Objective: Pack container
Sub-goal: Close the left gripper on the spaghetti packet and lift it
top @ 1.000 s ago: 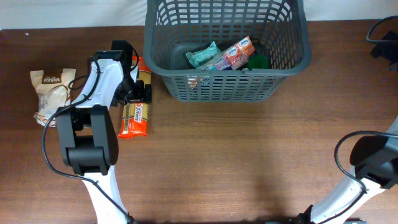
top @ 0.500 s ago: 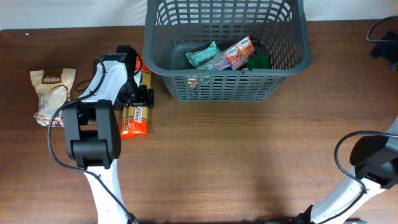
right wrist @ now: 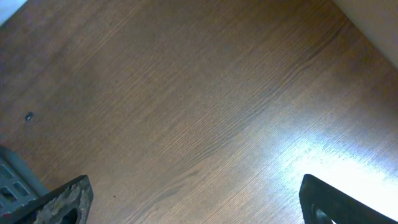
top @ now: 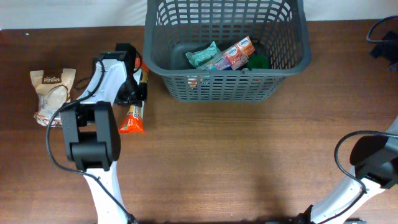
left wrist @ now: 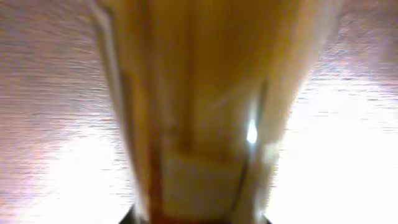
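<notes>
The container [top: 227, 84], a large dark grey lattice basket, stands at the back of the table with several grocery packets [top: 227, 56] inside. Left of it, a long orange and yellow packet [top: 132, 117] lies on the wood. My left gripper [top: 135, 92] is shut on its upper half. In the left wrist view the packet [left wrist: 205, 106] fills the frame as a yellow blur running into my left gripper [left wrist: 196, 214]. My right gripper [right wrist: 199, 199] stands wide open over bare wood, holding nothing.
A beige snack bag [top: 53, 93] lies at the far left of the table. A corner of the basket [right wrist: 7, 180] shows at the lower left of the right wrist view. The right arm's base [top: 373, 165] sits at the front right.
My left gripper has shut on the orange and yellow packet. The packet now looks narrower from above, pinched or turned on its edge. The right arm has not moved.
</notes>
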`<state>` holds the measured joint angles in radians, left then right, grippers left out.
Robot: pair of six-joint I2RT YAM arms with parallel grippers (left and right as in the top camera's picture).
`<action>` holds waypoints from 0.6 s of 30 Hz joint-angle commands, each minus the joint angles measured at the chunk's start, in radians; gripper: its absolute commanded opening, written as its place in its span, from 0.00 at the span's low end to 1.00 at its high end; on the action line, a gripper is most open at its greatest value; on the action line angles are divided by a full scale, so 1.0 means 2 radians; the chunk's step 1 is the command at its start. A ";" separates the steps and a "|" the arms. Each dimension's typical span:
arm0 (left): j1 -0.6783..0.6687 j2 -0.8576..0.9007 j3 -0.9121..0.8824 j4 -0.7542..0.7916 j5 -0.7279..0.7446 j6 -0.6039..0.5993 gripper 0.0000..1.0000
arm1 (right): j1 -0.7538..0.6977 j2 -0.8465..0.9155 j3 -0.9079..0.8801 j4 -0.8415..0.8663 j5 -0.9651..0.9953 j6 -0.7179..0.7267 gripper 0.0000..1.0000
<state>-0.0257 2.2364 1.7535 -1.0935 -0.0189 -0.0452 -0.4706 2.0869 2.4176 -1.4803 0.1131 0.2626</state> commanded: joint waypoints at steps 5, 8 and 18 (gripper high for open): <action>0.008 0.020 -0.002 -0.002 0.002 -0.031 0.02 | 0.003 -0.006 -0.001 0.002 -0.001 0.006 0.99; 0.024 0.003 0.013 -0.011 0.002 -0.056 0.02 | 0.003 -0.006 -0.001 0.002 -0.001 0.006 0.99; 0.085 -0.172 0.139 -0.066 -0.046 -0.093 0.02 | 0.003 -0.006 -0.001 0.002 -0.001 0.006 0.99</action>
<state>0.1627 2.1269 1.8874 -1.2137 -0.0521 -0.2085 -0.4706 2.0869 2.4176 -1.4803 0.1131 0.2626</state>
